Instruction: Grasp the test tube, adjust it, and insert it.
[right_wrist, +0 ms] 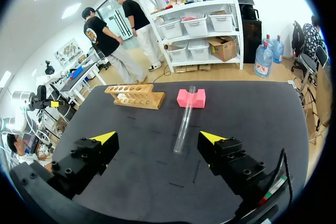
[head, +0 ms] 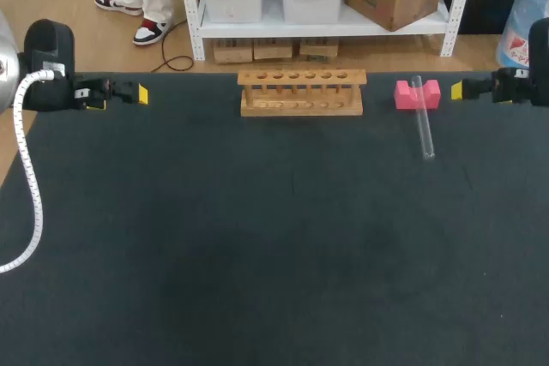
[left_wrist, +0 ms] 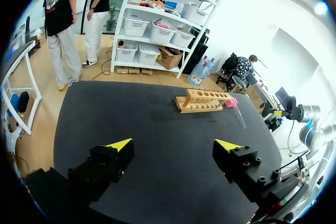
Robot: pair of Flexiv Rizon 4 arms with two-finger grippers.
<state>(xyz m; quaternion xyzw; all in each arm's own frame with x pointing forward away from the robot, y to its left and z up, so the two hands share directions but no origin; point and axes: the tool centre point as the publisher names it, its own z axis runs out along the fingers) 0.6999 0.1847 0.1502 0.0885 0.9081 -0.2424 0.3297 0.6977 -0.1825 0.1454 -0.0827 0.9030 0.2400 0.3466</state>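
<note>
The dark desk [head: 257, 255] is carrying its things along the far edge, probably to keep working room free. Both arms are waiting at the far corners. The left end effector [left_wrist: 173, 148] and the right end effector [right_wrist: 157, 137] are gaping wide, gripping nothing. The wooden rack [head: 301, 92] is standing at far centre with its holes facing up to receive. The test tube [head: 422, 126] is lying near its right, one end propped on the pink block [head: 403, 94], likely giving fingers clearance. The right wrist view is showing that propped end plainly, with the tube ahead of its fingers. The left wrist view is showing the tube only faintly beyond the rack.
</note>
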